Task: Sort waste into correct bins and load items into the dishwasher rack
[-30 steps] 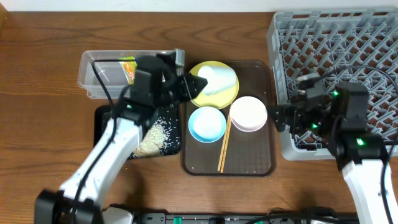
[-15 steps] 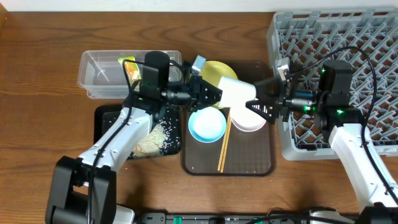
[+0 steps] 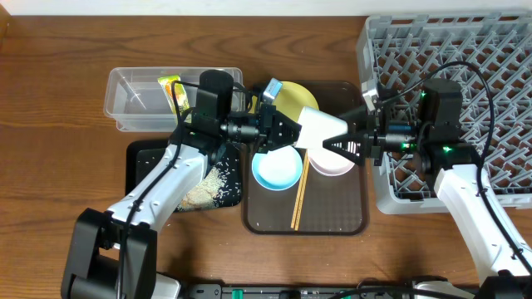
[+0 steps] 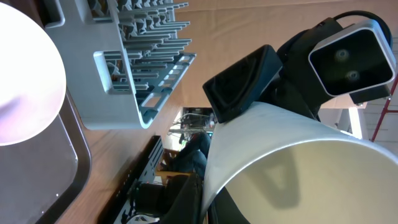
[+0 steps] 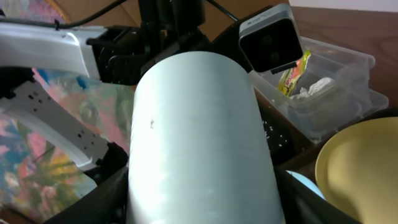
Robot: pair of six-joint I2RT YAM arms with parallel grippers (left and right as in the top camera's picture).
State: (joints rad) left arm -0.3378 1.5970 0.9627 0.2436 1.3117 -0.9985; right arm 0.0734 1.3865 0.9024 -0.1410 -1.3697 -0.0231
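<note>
Lifted off the yellow plate (image 3: 296, 95) a second ago, the small white cup (image 3: 320, 126) now hangs sideways over the brown tray (image 3: 349, 218) (between both arms). The left claw (image 3: 289, 133) grips its rim. The right claw (image 3: 344, 133) straddles its base, and I cannot tell whether it is clamped.

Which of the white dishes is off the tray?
The small white cup, held in the air between the left gripper and right gripper. The white bowl sits on the brown serving tray, beside the chopsticks.

Wooden table (image 3: 50, 83) under clear tub (image 3: 116, 95), black tray (image 3: 141, 162), brown serving tray (image 3: 332, 214) and grey rack (image 3: 465, 41).
</note>
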